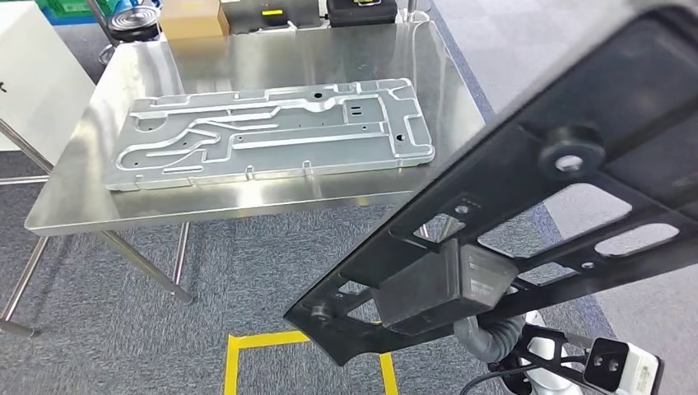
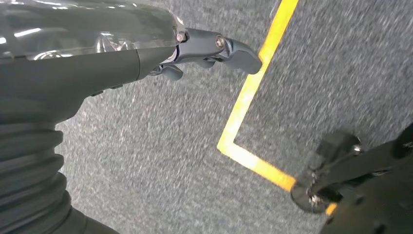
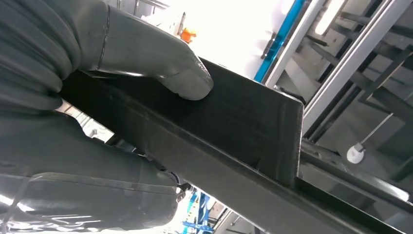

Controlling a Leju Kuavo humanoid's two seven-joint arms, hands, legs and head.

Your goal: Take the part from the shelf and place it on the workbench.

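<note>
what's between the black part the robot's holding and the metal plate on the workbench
Nothing in the head view: bare steel workbench top separates the silver plate from the black part, held in the right robot hand.

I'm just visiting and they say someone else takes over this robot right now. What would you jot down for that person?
Right hand: grips the black part, holding it tilted in the air, in front of the robot and off to the right of the workbench.
Left hand: holds nothing, fingers apart, hanging over the grey carpet by the yellow floor tape.
On the workbench: a large silver metal plate takes up much of the middle.
Done: the part is in hand, apparently off the shelf.
Left: bring the part over the workbench, set it down, probably on a bare stretch, and let go.
</note>
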